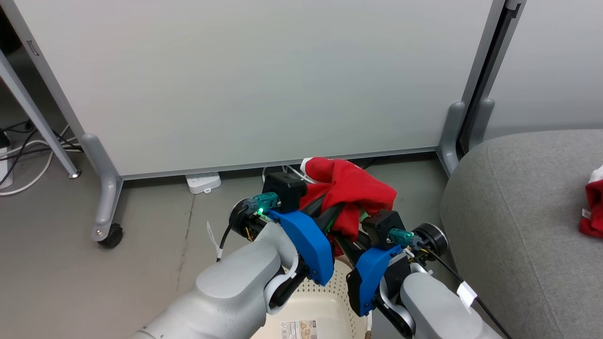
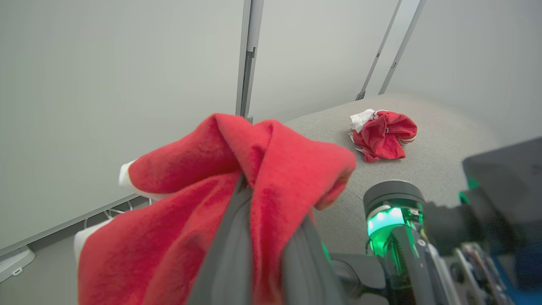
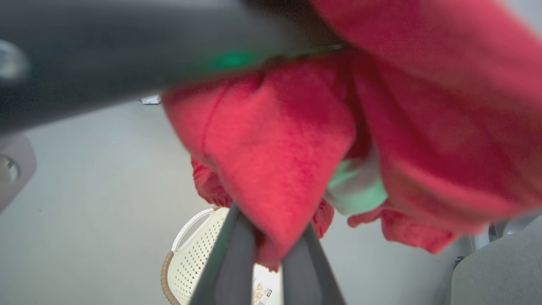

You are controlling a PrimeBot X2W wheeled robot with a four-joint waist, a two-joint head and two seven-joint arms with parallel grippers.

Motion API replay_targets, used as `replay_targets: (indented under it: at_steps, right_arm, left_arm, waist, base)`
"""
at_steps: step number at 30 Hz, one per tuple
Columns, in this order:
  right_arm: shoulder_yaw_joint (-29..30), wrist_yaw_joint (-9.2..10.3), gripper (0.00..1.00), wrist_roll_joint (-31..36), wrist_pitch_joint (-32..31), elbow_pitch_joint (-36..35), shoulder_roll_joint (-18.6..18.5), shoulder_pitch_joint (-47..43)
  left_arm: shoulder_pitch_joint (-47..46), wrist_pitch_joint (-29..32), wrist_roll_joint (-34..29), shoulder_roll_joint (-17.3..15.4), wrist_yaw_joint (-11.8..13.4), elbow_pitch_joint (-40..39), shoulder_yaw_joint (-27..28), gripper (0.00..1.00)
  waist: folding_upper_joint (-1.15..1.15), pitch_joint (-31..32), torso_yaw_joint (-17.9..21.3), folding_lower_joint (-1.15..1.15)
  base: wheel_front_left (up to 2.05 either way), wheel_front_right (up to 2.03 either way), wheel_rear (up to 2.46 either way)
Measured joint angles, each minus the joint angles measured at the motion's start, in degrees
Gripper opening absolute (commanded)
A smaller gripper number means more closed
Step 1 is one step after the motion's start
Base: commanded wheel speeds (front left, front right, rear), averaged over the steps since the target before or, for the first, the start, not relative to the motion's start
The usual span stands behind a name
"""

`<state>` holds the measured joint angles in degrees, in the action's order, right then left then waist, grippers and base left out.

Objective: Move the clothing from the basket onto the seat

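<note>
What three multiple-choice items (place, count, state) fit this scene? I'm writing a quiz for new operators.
1. Where does the loose red garment lie? A) in the basket B) on the floor C) on the grey sofa
2. How many red garments are visible? A) one B) two C) three
3. The left gripper is: A) shut on the held red garment B) wide open C) shut on a cable
Key: 1 C, it lies crumpled on that sofa; 2 B, one loose, one held; 3 A, its fingers pinch red cloth, like the right gripper's.
</note>
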<state>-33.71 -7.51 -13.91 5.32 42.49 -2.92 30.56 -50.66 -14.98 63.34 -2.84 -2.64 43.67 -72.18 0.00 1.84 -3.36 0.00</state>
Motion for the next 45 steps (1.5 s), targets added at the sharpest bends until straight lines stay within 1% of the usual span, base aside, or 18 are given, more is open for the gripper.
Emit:
replay_targets:
  at_steps: [11, 18, 19, 20, 21, 25, 30, 37, 45]
  right_arm:
    - [-0.5, -0.01, 0.00, -0.8, 0.7, 0.8, 0.0, 0.7]
    - [-0.6, 0.00, 0.00, -0.8, 0.8, 1.1, 0.0, 0.9]
    - [-0.6, -0.01, 0.00, -0.8, 0.8, 1.1, 0.0, 0.9]
    - [-0.7, -0.01, 0.00, -0.8, 0.8, 1.1, 0.0, 0.9]
    - [-0.7, 0.00, 0.00, -0.8, 1.0, 1.1, 0.0, 1.0]
    - [-0.8, -0.01, 0.00, -0.8, 1.0, 1.1, 0.0, 1.1]
    - [-0.2, -0.01, 0.00, -0.6, 1.3, 1.2, 0.0, 1.1]
    - [1.1, 0.00, 0.00, 0.3, 1.4, 1.5, 0.0, 0.9]
    - [2.7, 0.00, 0.00, 1.3, 1.5, 1.5, 0.0, 0.6]
  left_arm:
    - [-0.1, 0.0, -0.5, 0.0, 0.0, -0.1, 0.8, 0.00]
    - [-0.1, 0.0, -2.1, 0.0, 0.1, -0.5, 1.7, 0.00]
    - [-0.1, 0.0, -2.2, 0.0, 0.1, -0.7, 1.9, 0.11]
    - [0.0, 0.0, -2.6, 0.0, 0.1, -0.9, 2.3, 0.46]
    - [0.0, 0.0, -3.3, 0.0, 0.2, -1.2, 2.9, 1.00]
    - [1.3, 0.0, -7.9, 0.0, 0.5, -3.2, 7.4, 1.00]
    - [5.9, -0.1, -14.1, -0.5, -0.2, -6.0, 13.0, 1.00]
    - [14.7, -0.1, -22.8, -2.6, -1.0, -12.2, 21.2, 1.00]
    - [26.5, -0.1, -32.2, -5.1, -1.1, -19.1, 30.9, 1.00]
  waist:
    - [0.00, 0.1, 0.3, 0.00]
    - [0.00, 0.1, 0.3, 0.00]
    - [0.00, 0.1, 0.3, 0.00]
    - [0.00, 0.1, 0.3, 0.00]
    - [0.00, 0.1, 0.3, 0.00]
    - [0.00, -0.2, 0.4, 0.00]
    - [0.00, -0.3, 0.3, 0.00]
    - [0.00, -0.5, -0.2, 0.00]
    - [0.00, -0.5, -0.4, 0.00]
  base:
    - [0.00, 0.00, 0.00]
    - [0.00, 0.00, 0.00]
    - [0.00, 0.00, 0.00]
    - [0.00, 0.00, 0.00]
    - [0.00, 0.00, 0.00]
    - [0.00, 0.00, 0.00]
    - [0.00, 0.00, 0.00]
    - [0.00, 0.00, 0.00]
    - [0.00, 0.00, 0.00]
